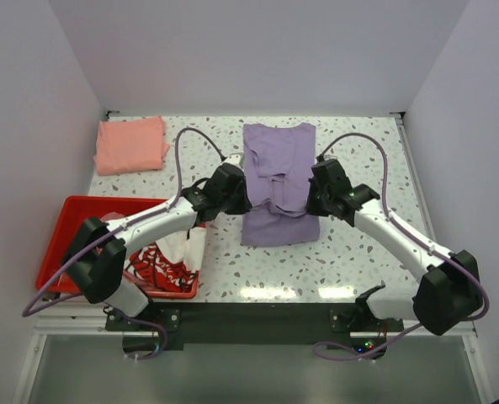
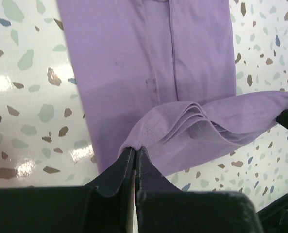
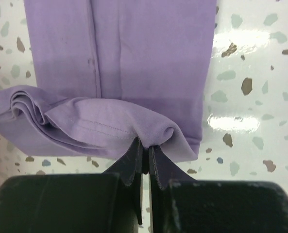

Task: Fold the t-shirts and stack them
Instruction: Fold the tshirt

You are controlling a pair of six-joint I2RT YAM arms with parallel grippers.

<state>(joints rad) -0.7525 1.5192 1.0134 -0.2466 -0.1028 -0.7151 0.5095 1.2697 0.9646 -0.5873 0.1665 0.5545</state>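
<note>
Across the middle of the bench (image 1: 358, 252) the lavender t-shirt (image 1: 278, 160) lies lengthwise, folded into a narrow strip. The left fingers (image 2: 130, 160) are pinched tight on the cloth at its left edge. The right fingers (image 3: 138, 154) are clamped likewise on the right, and between them a bunched band of fabric is held above the layer beneath. A folded salmon-pink t-shirt (image 1: 131, 145) sits at the far-left corner. A white red-printed t-shirt (image 1: 161, 261) lies in the red tray (image 1: 72, 219) at the near left.

Open tabletop (image 1: 342, 261) right of lavender t-shirt (image 1: 278, 151); red tray (image 1: 98, 204) left.
</note>
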